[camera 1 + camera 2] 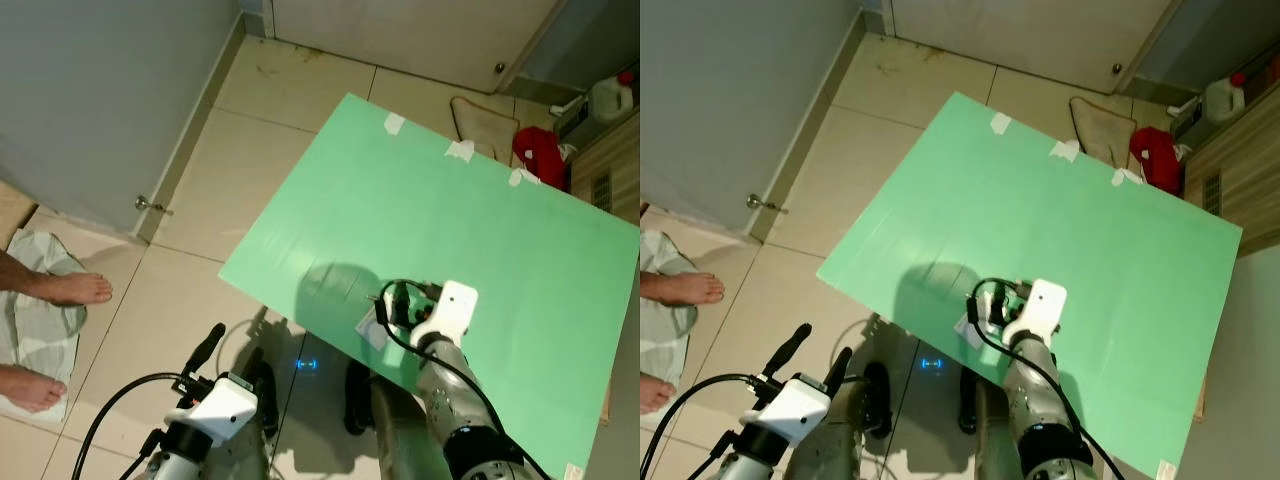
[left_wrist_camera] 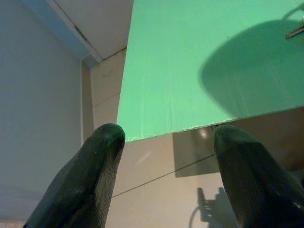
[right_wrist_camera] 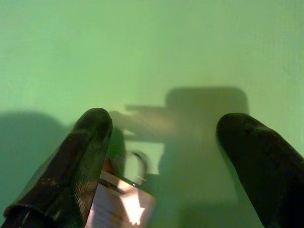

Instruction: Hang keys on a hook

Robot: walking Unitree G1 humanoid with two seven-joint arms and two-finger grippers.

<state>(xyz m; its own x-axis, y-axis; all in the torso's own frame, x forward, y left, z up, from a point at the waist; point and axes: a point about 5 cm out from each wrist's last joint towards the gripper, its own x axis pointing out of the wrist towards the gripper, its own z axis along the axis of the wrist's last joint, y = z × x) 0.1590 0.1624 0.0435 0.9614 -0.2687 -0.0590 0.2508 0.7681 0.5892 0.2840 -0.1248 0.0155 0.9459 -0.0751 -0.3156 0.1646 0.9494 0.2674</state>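
Observation:
A large green board (image 1: 450,230) spreads out in front of me. Near its lower edge is a small white hook plate (image 1: 371,329), and my right gripper (image 3: 164,126) is right at it, open with its fingers wide apart. In the right wrist view the shiny hook plate lies against the board beside one fingertip (image 3: 92,126); neither finger holds it. I cannot tell whether the keys are on the hook. My left gripper (image 1: 812,358) is open, low and to the left, below the board's edge.
A person's bare feet (image 1: 70,288) stand on a cloth at the far left. A red bag (image 1: 540,155) and a white jug (image 1: 612,97) are at the upper right. A door stop (image 1: 150,205) juts from the grey wall. Beige tiled floor lies on the left.

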